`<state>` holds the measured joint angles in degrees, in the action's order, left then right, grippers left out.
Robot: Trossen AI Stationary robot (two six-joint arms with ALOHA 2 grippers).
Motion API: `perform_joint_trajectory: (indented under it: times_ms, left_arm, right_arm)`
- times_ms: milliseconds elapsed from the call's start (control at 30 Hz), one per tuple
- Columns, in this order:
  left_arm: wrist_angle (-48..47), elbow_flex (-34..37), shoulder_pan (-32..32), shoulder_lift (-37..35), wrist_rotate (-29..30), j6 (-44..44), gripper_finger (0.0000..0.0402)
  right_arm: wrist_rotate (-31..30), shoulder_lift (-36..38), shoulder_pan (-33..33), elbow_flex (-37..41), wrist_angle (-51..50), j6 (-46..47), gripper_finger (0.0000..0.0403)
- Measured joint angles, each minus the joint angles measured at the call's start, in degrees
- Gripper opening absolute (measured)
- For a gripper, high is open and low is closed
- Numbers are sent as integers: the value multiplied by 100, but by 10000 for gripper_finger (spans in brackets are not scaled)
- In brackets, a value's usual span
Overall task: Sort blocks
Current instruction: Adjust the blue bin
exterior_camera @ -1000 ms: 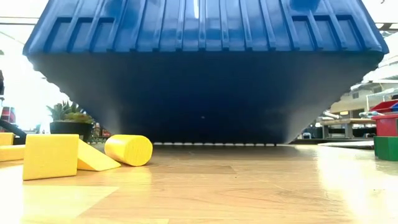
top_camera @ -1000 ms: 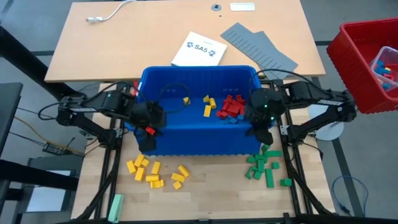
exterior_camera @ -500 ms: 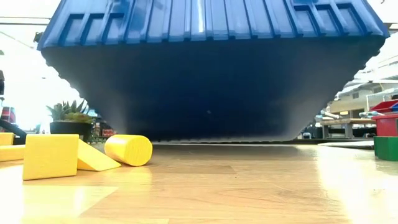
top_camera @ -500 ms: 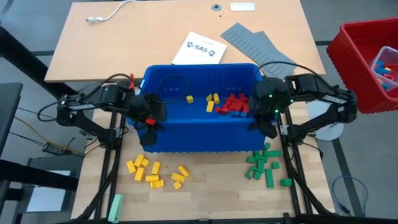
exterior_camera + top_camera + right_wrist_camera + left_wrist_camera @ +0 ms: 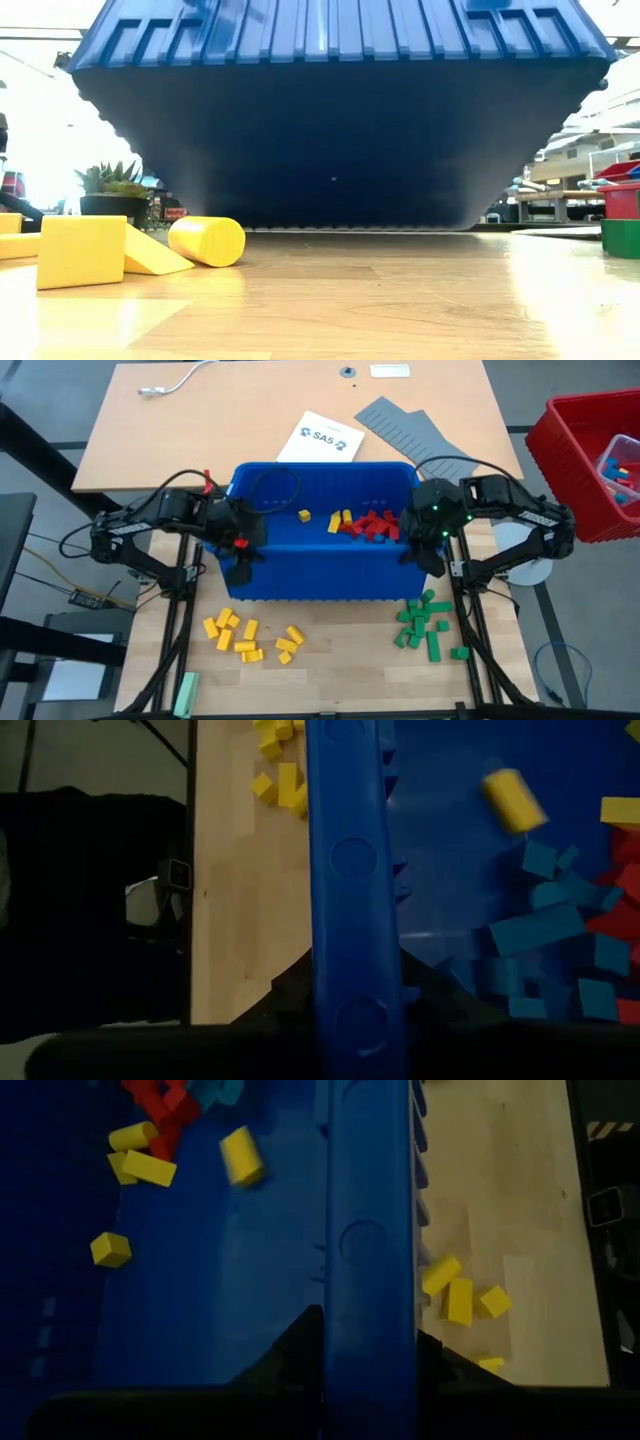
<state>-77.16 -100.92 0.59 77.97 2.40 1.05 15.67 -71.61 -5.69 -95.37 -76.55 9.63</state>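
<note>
A blue bin (image 5: 320,575) tilts above the desk (image 5: 340,650), gripped near opposite ends of its front rim by the left claw (image 5: 238,555) and right claw (image 5: 425,550), each closed on the rim. Inside lie red blocks (image 5: 372,527), yellow blocks (image 5: 340,523) and blue blocks (image 5: 530,930). Sorted yellow bricks (image 5: 250,637) and green bricks (image 5: 425,625) sit on the desk. A red crate (image 5: 575,460) holds more blocks.

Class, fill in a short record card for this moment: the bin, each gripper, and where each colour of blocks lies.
bin: blue bin, tilted, held near both ends of the front wall
left gripper: fingers clamped on bin rim
right gripper: fingers clamped on same rim
yellow blocks: pile on table, a few in bin
green blocks: pile on table
red blocks: inside bin
</note>
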Motion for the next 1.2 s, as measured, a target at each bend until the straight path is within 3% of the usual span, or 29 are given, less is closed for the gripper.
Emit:
perform_joint_trajectory:
  times_ms: [433, 1200]
  left_arm:
    - [509, -13, 113, -138, 122, -84, 80]
    - [516, -13, 180, -136, 69, -46, 80]
  right_arm:
    - [180, -4, -376, -490, -254, -219, 74]
    - [169, 7, -380, -431, -274, -214, 74]
